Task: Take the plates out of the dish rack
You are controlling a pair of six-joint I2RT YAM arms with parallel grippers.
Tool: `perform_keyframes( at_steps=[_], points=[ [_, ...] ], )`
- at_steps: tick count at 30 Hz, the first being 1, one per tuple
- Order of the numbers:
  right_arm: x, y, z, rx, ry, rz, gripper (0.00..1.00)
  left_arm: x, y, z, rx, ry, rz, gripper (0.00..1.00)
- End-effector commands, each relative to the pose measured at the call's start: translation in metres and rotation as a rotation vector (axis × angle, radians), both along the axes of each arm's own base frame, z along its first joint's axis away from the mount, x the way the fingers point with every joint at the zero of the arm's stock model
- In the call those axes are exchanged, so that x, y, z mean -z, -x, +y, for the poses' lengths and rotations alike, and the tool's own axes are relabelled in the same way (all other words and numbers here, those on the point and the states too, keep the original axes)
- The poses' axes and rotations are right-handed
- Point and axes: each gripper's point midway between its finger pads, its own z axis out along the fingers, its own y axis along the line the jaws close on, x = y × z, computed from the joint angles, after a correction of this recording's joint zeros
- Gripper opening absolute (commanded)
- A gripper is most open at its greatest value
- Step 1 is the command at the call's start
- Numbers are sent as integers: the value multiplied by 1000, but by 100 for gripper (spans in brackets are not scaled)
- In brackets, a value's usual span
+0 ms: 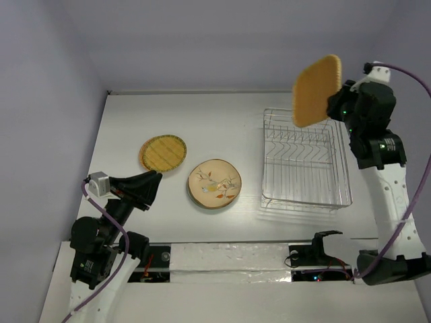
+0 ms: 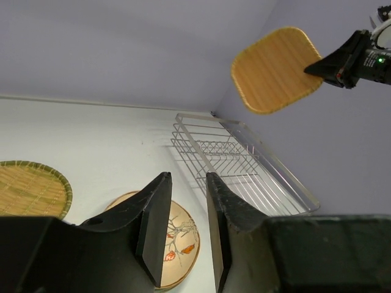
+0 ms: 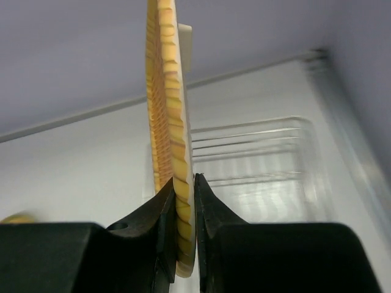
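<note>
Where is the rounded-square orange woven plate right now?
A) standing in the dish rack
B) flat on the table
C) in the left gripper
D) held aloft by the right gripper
D: the right gripper pinches the rounded-square orange woven plate by its rim, above the dish rack.

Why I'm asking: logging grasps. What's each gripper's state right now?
Left gripper: open, holding nothing.
Right gripper: shut on the rounded-square orange woven plate.

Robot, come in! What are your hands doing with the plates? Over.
Right gripper shut on square orange plate, high above dish rack. Left gripper open, empty, over table. Rack looks bare; nothing blocking.
</note>
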Motion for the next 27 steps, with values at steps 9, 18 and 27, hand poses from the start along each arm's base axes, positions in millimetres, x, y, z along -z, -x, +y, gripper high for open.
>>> perform_keyframes(
  at_steps=[9, 18, 27],
  points=[
    [-17, -20, 289, -800, -521, -128, 0, -13, -2, 15, -79, 47, -25, 29],
    [41, -17, 443, -1097, -847, -33, 0, -10, -10, 22, -132, 47, -6, 31],
    [135, -38, 513, -1032, -1035, 174, 0, -6, -17, 21, -138, 34, 17, 32]
  ],
)
